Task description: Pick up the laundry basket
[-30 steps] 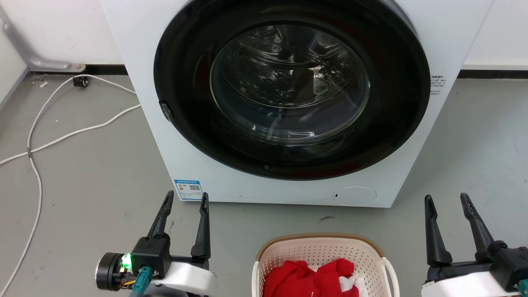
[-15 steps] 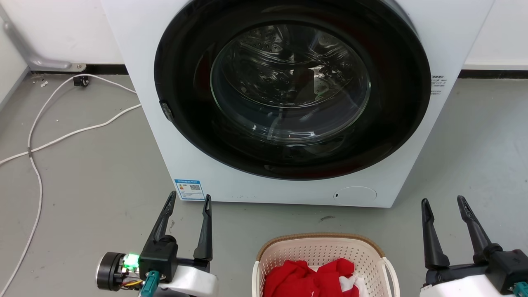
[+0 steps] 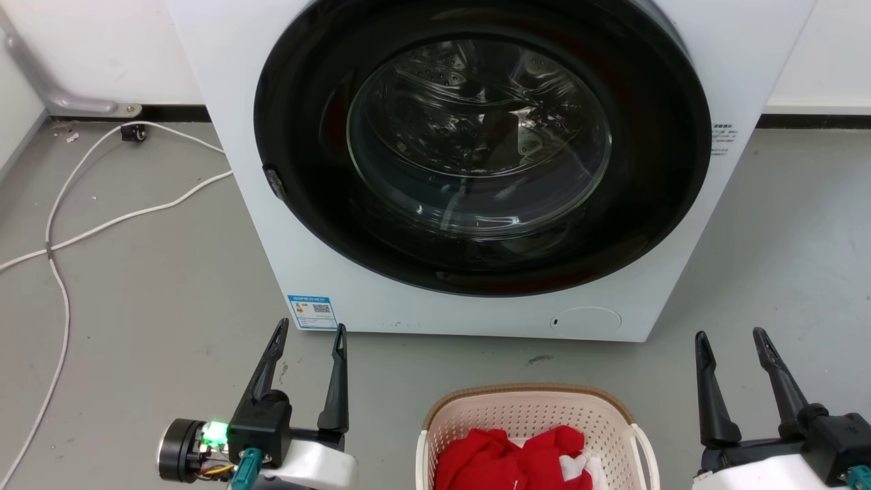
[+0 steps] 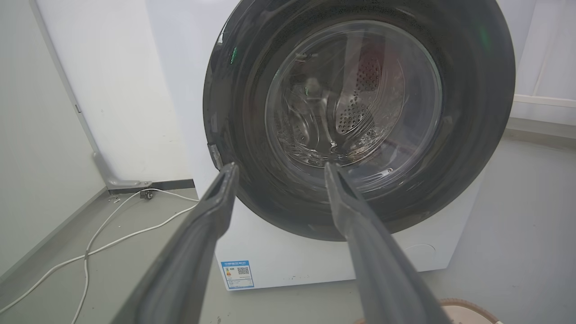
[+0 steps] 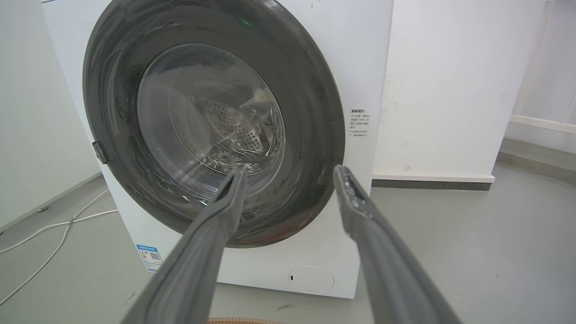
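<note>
The laundry basket [image 3: 531, 408], cream perforated plastic with a brown woven rim, sits on the floor at the bottom centre of the head view, cut off by the frame edge. Red and white cloth [image 3: 510, 459] lies inside it. A white loop handle [image 3: 643, 452] shows on its right side. My left gripper [image 3: 309, 332] hangs open to the basket's left, nothing between its fingers. My right gripper [image 3: 729, 335] is open to the basket's right, also empty. A sliver of the rim appears in the left wrist view [image 4: 468, 308] and in the right wrist view [image 5: 243, 320].
A white front-loading washer [image 3: 476, 306] with its dark round door [image 3: 480, 143] shut stands just behind the basket. White cables [image 3: 102, 224] trail over the grey floor at the left. White walls close the back; grey floor spreads to both sides.
The left gripper has hardly moved, its fingers still wide open. The right gripper has edged left and down. The basket has not moved.
</note>
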